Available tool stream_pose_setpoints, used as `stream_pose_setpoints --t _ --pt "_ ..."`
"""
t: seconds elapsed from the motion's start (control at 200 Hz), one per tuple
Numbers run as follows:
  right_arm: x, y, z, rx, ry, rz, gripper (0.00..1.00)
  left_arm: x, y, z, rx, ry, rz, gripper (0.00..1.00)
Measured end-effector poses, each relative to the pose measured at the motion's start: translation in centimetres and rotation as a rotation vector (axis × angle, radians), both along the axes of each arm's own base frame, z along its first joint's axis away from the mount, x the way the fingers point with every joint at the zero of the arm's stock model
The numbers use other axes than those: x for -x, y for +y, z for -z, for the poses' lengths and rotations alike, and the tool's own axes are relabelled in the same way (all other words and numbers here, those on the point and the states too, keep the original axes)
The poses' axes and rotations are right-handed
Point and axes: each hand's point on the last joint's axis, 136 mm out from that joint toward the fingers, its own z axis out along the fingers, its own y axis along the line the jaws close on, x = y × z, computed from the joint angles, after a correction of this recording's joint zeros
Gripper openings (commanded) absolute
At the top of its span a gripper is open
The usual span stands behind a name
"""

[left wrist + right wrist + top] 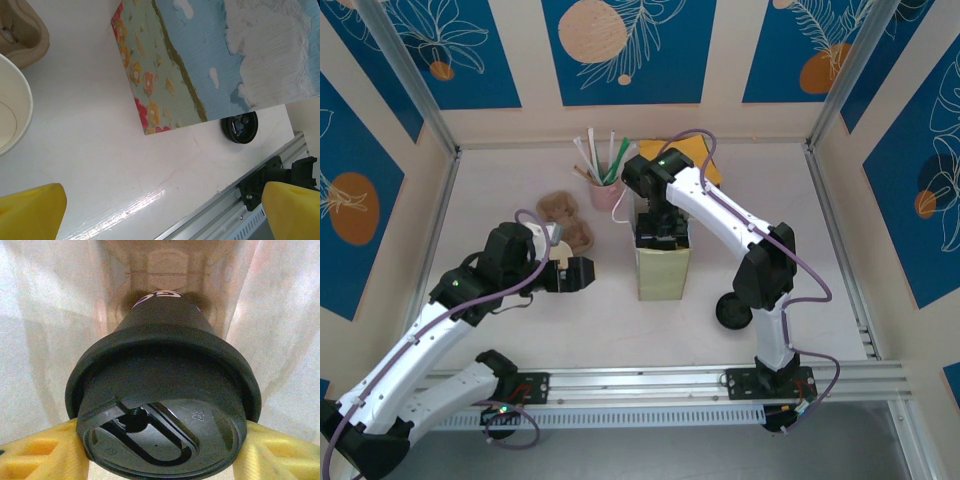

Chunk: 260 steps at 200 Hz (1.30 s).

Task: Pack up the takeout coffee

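Holds the takeout coffee (165,390), black lid toward the camera, clamped between the yellow fingers (45,452) of the right gripper (160,455) down inside the paper bag (663,268), pale walls close on both sides. Reaches there with the right arm arched over and the wrist pointing down into the bag mouth. Has the left gripper (576,273) high over the table (620,320) just left of the bag, jaws wide apart and empty, a pale open cup (12,105) beside it and a loose black lid (733,312) on bare tabletop right of the bag.
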Motion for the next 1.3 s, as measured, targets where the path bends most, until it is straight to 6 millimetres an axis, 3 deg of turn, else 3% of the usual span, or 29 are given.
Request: stream_pose_setpoints --t 1.3 --pt "0.56 0.03 0.24 0.014 0.014 0.006 0.65 0.03 -0.09 0.01 0.003 0.003 0.004 1.00"
